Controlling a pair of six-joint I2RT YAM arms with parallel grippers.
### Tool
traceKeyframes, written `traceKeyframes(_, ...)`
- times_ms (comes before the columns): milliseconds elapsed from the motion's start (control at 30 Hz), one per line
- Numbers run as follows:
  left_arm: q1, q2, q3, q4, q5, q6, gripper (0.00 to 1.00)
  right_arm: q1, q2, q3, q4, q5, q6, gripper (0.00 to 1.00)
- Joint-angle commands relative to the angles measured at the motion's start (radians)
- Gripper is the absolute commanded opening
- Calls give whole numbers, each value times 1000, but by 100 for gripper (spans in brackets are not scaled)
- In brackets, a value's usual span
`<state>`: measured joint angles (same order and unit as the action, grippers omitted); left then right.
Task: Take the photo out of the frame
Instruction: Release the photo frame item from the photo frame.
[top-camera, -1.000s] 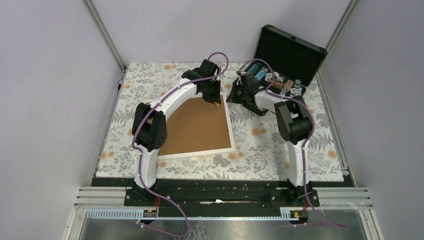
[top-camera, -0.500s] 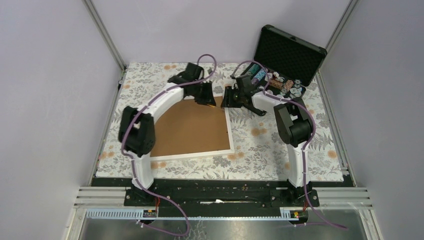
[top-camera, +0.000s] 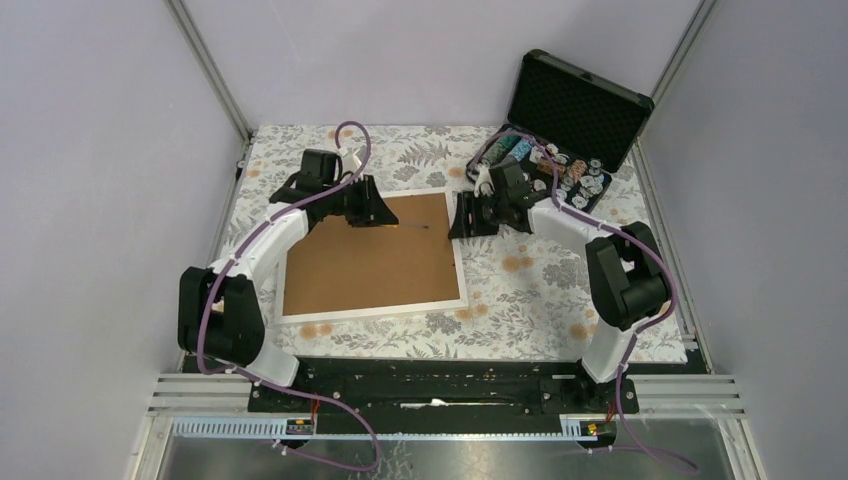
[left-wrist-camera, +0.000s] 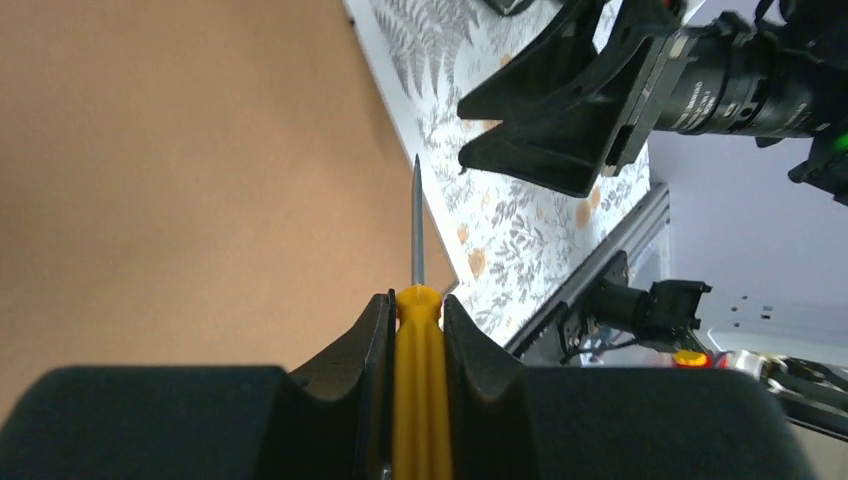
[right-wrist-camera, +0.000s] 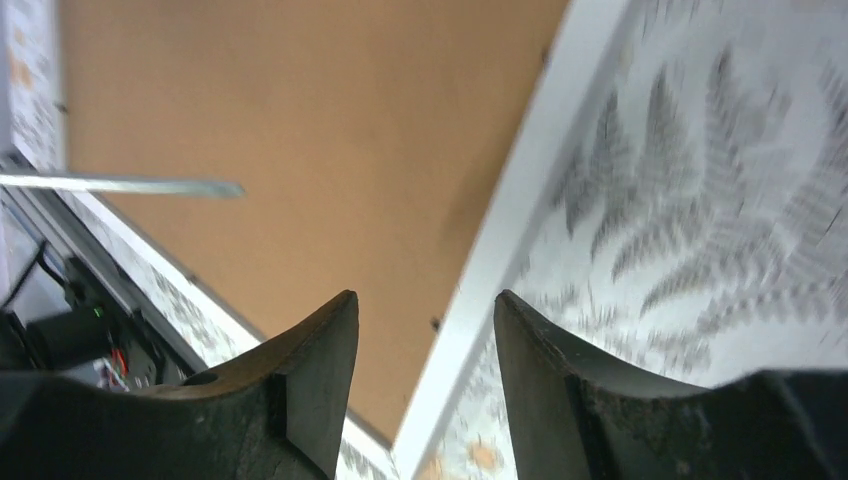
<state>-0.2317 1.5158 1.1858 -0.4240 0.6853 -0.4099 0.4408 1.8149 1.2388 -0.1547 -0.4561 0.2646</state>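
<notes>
**A:** Top external view first. What takes up the most room?

**B:** The table under its grey-and-orange floral cloth (top-camera: 540, 290). On it lies the large rectangular white-bordered frame (top-camera: 372, 309), with its brown fibreboard back facing up. The photo can't be seen, only that backing.

**A:** How are the arms set?

**B:** The left arm bows wide, its elbow out past the frame's left edge. Its forearm reaches in, so the left claw (top-camera: 378, 212) hangs over the frame's far edge. The right arm arcs in from the right with its elbow over the cloth. The right claw (top-camera: 460, 218) is at the frame's far right corner.

**A:** What has changed since a second ago?

**B:** The left arm lay across the brown board then, with its claw close to the right one. It has swung out left, so more of the board shows, and the claws are now well apart. The right elbow has moved further right. The right claw's fingers were pressed together and now stand spread.

**A:** What are the claws holding?

**B:** The left claw pinches the yellow plastic handle of a screwdriver (left-wrist-camera: 418, 420). Its thin grey shaft points toward the right claw, with the tip over the board just short of the white border. The right claw's fingers (right-wrist-camera: 320, 360) have nothing between them, and the border runs beneath the gap.

**A:** How much room is there?

**B:** An open black foam-lined case of poker chips (top-camera: 580, 100) stands near, behind the right claw. On the near side of both claws there is only board and cloth.
</notes>
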Motion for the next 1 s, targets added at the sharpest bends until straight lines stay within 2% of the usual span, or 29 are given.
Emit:
traceKeyframes(0, 45, -35, -51, 103, 105, -40, 0, 17, -68, -148, -57, -50, -38, 59)
traceKeyframes(267, 69, -19, -67, 105, 101, -43, 0, 70, -73, -240, -30, -77, -34, 56)
traceKeyframes(467, 96, -6, -92, 116, 99, -54, 0, 117, -31, -284, 41, -89, 54, 52)
traceKeyframes(567, 117, 15, -101, 118, 120, -60, 0, 128, 9, -269, 55, -87, 105, 48)
traceKeyframes(700, 121, 20, -125, 122, 128, -42, 0, 133, 78, -221, 61, -72, 187, 38)
traceKeyframes(967, 121, 45, -157, 79, 125, 70, 0, 143, 204, -122, 80, -101, 256, 34)
